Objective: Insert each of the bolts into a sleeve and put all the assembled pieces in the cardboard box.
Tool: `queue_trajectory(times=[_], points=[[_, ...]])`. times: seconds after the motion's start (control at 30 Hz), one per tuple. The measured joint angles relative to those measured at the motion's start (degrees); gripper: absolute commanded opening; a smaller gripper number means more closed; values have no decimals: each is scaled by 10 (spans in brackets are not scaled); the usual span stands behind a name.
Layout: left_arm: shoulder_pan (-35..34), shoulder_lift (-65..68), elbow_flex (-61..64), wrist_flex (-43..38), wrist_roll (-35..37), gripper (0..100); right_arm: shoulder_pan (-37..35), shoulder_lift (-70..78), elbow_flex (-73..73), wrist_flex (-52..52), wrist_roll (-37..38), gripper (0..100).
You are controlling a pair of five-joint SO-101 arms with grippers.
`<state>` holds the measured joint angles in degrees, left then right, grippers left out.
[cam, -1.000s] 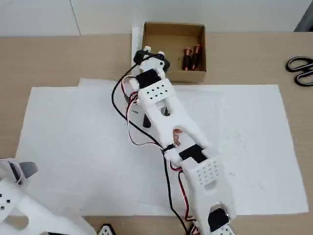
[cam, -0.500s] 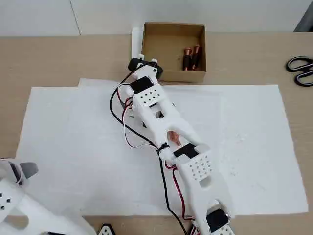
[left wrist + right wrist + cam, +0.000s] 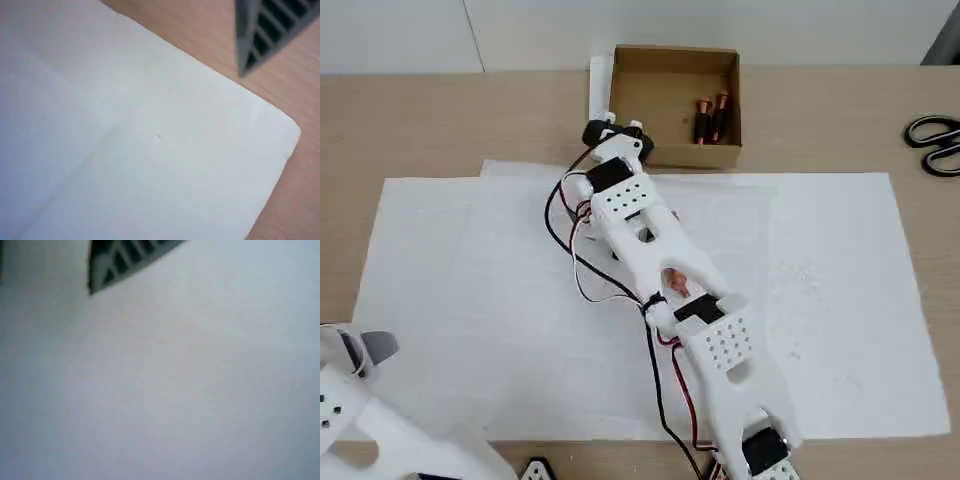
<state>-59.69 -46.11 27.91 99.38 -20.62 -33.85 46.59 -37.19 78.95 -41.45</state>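
Lying in the cardboard box (image 3: 660, 100) — two assembled pieces (image 3: 710, 118).

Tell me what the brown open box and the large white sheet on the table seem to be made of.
Brown open box: cardboard, matt, judging by its thin raw-brown walls. Large white sheet: probably paper, matt; it lies flat with faint creases.

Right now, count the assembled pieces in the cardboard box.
2. Both assembled pieces lie side by side by the right wall of the cardboard box. An arm covers its near left corner; more could hide there.
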Motion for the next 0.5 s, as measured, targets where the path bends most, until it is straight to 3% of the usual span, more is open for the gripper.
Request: queue_trajectory(times=[0.07,0.5], points=[[0,0,0,0,0,315,3,0,2,2,0,4],[0,0,0,0,0,315,6,1,2,2,1,4]])
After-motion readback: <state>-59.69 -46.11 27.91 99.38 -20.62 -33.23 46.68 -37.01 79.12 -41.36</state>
